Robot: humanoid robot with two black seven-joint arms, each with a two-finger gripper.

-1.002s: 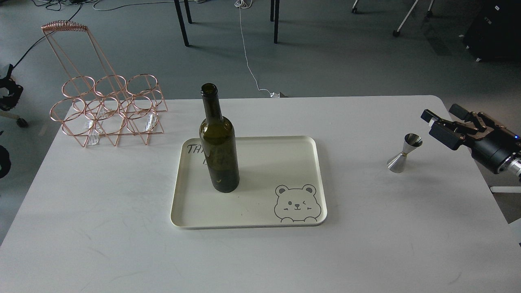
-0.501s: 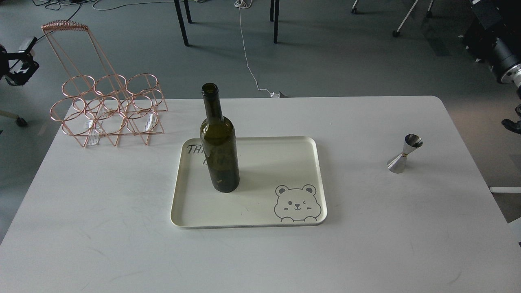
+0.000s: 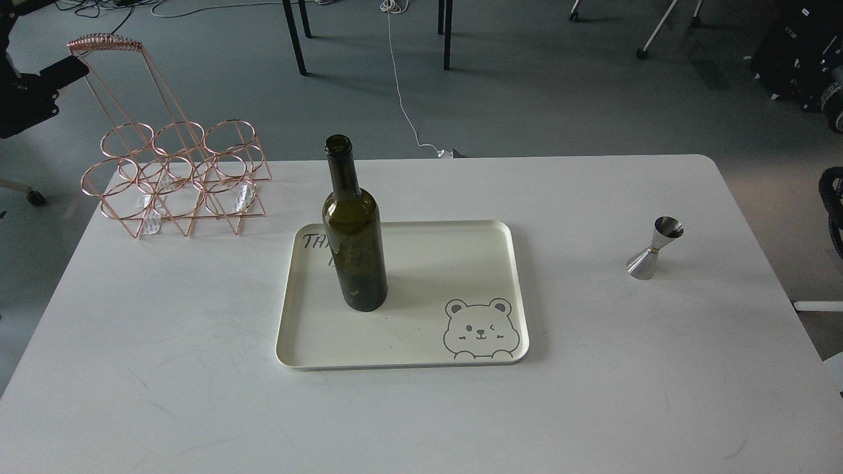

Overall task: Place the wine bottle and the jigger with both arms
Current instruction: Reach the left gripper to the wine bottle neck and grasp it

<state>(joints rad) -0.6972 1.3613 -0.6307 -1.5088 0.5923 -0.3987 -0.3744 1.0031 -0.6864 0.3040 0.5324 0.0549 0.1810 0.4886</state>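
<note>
The wine bottle (image 3: pixel 353 243), dark olive-green glass with no label, stands upright on the left part of the cream tray (image 3: pixel 461 263). The jigger (image 3: pixel 654 248), a small shiny steel double cone, stands upright on the white table (image 3: pixel 164 368) at the right, well apart from the tray. My left arm's black end (image 3: pixel 36 92) shows at the far upper left, off the table and in front of the wire rack's handle; its fingers cannot be told apart. Of my right arm only a dark part (image 3: pixel 831 105) shows at the upper right edge; its gripper is partly in view.
A copper wire bottle rack (image 3: pixel 174 174) stands at the table's back left corner. The tray has a bear drawing (image 3: pixel 479 329) at its front right. A black cable loop (image 3: pixel 831 210) hangs at the right edge. Chair and table legs stand on the floor behind.
My right arm has pulled back from beside the jigger, up and out to the right edge. My left arm's end has risen at the upper left. Bottle and jigger have not moved.
</note>
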